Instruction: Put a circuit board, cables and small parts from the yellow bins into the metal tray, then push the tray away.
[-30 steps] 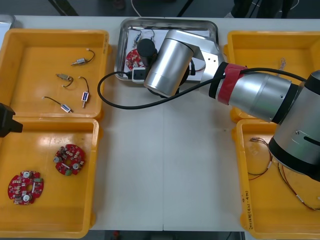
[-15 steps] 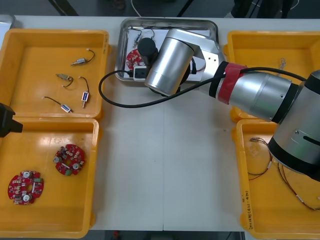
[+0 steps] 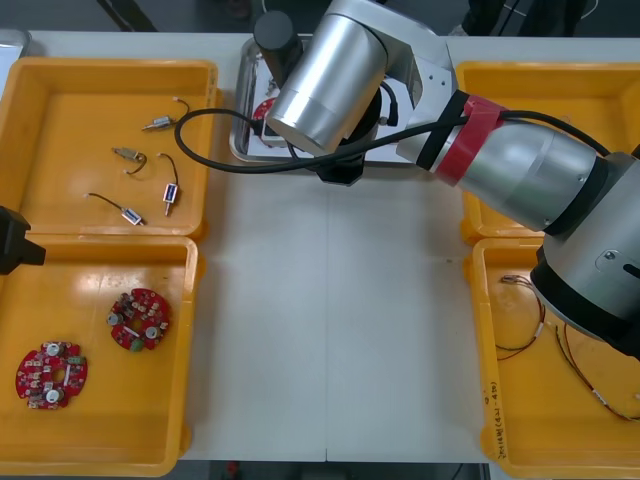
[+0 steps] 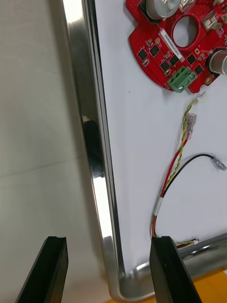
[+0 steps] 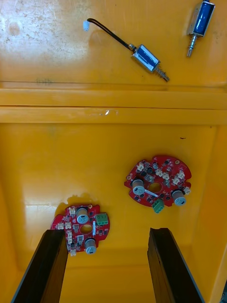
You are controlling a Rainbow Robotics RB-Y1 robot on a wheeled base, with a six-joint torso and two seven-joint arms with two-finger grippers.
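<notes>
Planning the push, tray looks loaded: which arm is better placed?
Right: the right hand, open, straddles the rim of the metal tray. The left hand hangs over a yellow bin of circuit boards.

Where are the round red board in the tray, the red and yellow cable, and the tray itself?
circuit board (image 4: 161, 49): right wrist view, red face beside its hole.
red and yellow cable (image 4: 182, 144): right wrist view, twisted middle stretch.
metal tray (image 4: 101, 208): right wrist view, shiny rim.
</notes>
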